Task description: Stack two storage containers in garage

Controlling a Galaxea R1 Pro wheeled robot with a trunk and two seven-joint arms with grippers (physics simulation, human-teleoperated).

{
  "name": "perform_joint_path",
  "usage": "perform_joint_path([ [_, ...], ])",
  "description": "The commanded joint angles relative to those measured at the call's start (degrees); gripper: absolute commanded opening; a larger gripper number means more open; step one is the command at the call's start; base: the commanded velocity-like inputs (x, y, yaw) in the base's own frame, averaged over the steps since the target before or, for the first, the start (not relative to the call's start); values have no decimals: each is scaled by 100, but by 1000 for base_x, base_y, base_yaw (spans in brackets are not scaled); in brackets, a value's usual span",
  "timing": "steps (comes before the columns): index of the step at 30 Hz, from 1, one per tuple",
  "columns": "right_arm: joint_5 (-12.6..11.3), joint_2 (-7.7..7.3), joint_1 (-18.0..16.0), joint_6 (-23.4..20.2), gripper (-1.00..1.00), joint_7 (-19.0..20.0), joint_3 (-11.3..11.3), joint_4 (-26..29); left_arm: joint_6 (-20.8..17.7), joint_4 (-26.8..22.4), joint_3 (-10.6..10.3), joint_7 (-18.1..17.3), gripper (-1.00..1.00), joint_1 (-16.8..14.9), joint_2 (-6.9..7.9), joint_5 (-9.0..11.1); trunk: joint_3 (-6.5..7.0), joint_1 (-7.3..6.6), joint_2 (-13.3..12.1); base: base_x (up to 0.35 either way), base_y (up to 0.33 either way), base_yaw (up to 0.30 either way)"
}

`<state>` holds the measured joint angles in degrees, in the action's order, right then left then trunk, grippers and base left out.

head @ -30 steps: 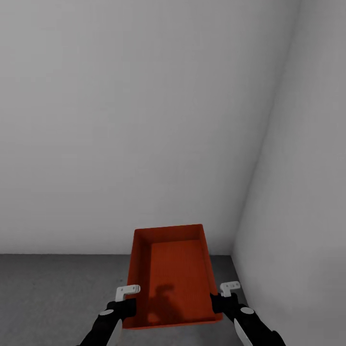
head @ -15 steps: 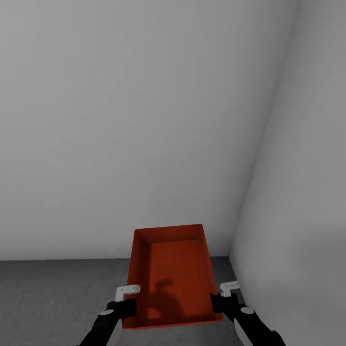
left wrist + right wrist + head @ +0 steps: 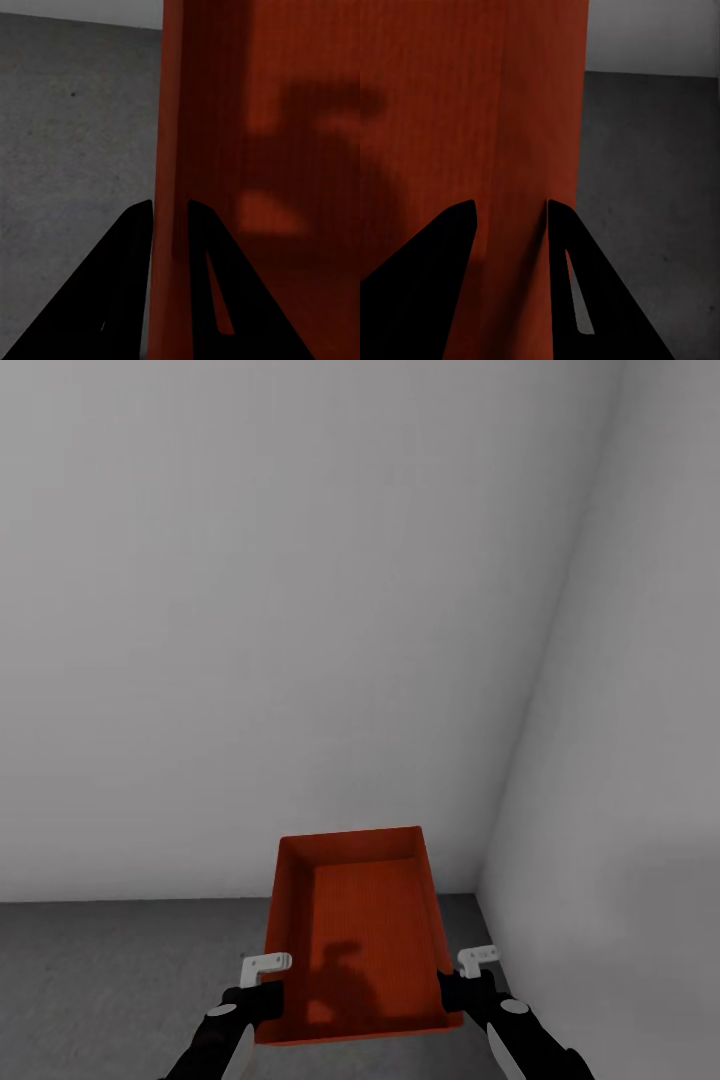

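One bin (image 3: 355, 935) was held above the grey floor (image 3: 120, 980), near a white corner. The left pincer (image 3: 169, 214) clamped a side wall; the right pincer was partly open inside the other. The bin's underside was hidden.

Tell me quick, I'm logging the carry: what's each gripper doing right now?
Left gripper: shut on the storage container, pinching its left wall.
Right gripper: partly open inside the same storage container, not pinching its right wall.

The floor (image 3: 120, 970) edge sits slightly lower than a second ago; the view has tilted.
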<state>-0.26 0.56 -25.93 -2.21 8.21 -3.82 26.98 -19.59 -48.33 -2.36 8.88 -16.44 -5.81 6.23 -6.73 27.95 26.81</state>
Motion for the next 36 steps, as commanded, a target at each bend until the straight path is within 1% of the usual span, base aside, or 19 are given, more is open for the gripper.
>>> perform_joint_path([
  [1, -216, -3, -8, -25, -100, 331, 32, -7, 237, -19, -21, 226, -100, 1, 115, -215, -12, 3, 12, 0, 0, 0],
  [10, -216, -3, -8, -25, -100, 331, 30, -2, 237, -19, -23, 227, -100, 1, 115, -215, -13, 3, 12, 0, 0, 0],
  [29, -212, -3, -8, -25, -100, 331, 30, -1, 236, -10, -28, 221, -100, 1, 115, -218, -183, 3, 12, 0, 0, 0],
  [36, -212, -3, -8, -25, -100, 331, 30, 0, 237, -10, -22, 227, -100, 1, 115, -218, -372, 157, 292, 0, 0, 0],
])
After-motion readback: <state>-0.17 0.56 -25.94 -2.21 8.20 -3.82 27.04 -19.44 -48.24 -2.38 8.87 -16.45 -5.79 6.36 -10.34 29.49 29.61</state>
